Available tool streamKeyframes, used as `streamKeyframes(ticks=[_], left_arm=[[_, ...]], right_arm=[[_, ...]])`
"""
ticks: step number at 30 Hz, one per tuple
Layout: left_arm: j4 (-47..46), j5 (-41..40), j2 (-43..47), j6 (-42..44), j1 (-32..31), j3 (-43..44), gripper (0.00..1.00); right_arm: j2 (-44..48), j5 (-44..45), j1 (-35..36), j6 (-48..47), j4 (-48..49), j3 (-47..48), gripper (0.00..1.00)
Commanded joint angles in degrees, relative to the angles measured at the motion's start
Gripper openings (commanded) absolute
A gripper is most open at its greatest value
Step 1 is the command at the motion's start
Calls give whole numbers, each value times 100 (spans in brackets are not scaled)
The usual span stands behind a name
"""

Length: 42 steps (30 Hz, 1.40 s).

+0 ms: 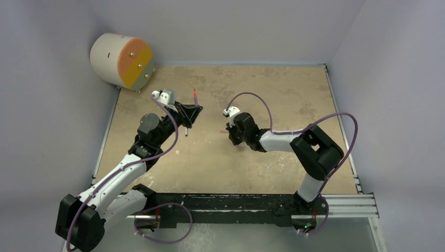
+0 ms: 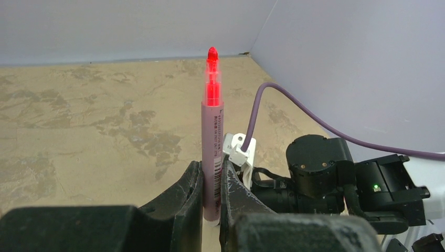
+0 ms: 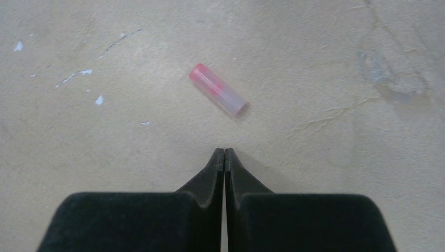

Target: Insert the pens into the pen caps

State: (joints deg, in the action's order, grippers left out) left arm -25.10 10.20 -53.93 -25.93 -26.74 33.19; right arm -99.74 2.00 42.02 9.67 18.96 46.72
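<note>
My left gripper (image 2: 211, 167) is shut on a pinkish-mauve pen (image 2: 212, 136). The pen stands upright between the jaws, its bare red tip uppermost. From above, that gripper (image 1: 196, 111) hangs over the table's back left part and the pen's red tip (image 1: 195, 95) sticks out past it. A pinkish-red pen cap (image 3: 218, 89) lies flat on the table, a short way beyond my right gripper (image 3: 224, 152). That gripper is shut on nothing, its fingertips pressed together. In the top view the cap (image 1: 222, 131) shows as a small red mark just left of the right gripper (image 1: 231, 138).
A white drum with an orange and yellow face (image 1: 122, 60) sits at the back left corner. Grey walls close in the tan table (image 1: 273, 89) on three sides. A metal rail (image 1: 346, 205) runs along the near edge. The right arm (image 2: 320, 168) shows behind the left fingers.
</note>
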Motion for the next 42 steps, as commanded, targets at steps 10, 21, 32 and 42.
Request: streamKeyframes(ticks=[10, 21, 32, 42], left_arm=[[-197, 18, -69, 84, 2, 91, 0], [-143, -91, -84, 154, 2, 45, 0], [-139, -110, -205, 185, 2, 56, 0], [-151, -107, -125, 151, 2, 13, 0]], right_arm=[[-797, 180, -577, -163, -436, 1198, 0], [-1506, 93, -718, -267, -507, 2115, 0], [-1645, -57, -741, -565, -494, 2662, 0], [-1657, -565, -492, -818, -367, 2518, 0]])
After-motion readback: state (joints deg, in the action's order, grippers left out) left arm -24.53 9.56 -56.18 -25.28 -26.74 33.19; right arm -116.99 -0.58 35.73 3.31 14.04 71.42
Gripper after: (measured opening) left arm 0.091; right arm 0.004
